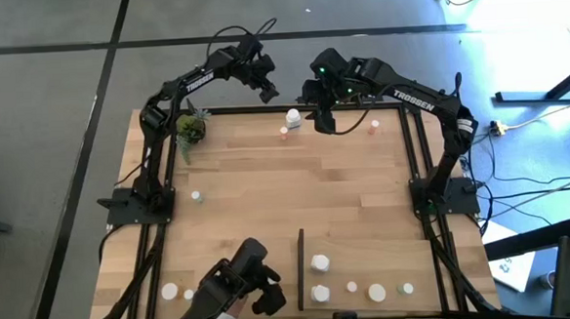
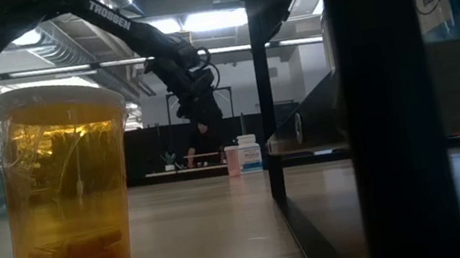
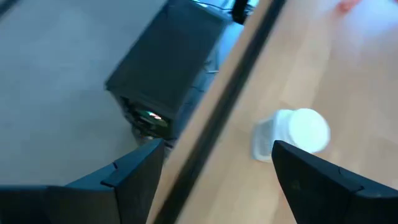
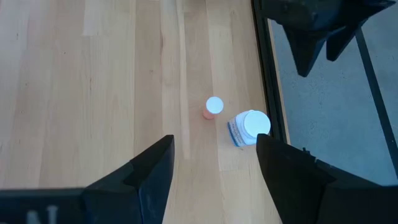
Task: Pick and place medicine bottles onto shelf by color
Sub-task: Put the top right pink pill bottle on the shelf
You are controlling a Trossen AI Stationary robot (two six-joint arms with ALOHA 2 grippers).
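A white medicine bottle (image 1: 293,117) stands upright by the table's far edge, with a small pinkish, white-capped bottle (image 1: 284,132) beside it. Both show in the right wrist view, the white bottle (image 4: 249,127) and the pinkish one (image 4: 213,107). My left gripper (image 1: 267,90) hangs open over the far edge rail, just beyond the white bottle (image 3: 298,134). My right gripper (image 1: 322,123) hovers open above the table to the right of the two bottles, with nothing between its fingers (image 4: 214,140). The shelf (image 1: 369,263) lies at the near right with several bottles on it.
Another pinkish bottle (image 1: 373,127) stands at the far right. Small white bottles sit mid-left (image 1: 197,196) and at the near left (image 1: 170,291). A potted plant (image 1: 191,128) is at the far left. A dark device (image 1: 247,279) sits at the near edge. An amber jar (image 2: 67,182) fills the low view's foreground.
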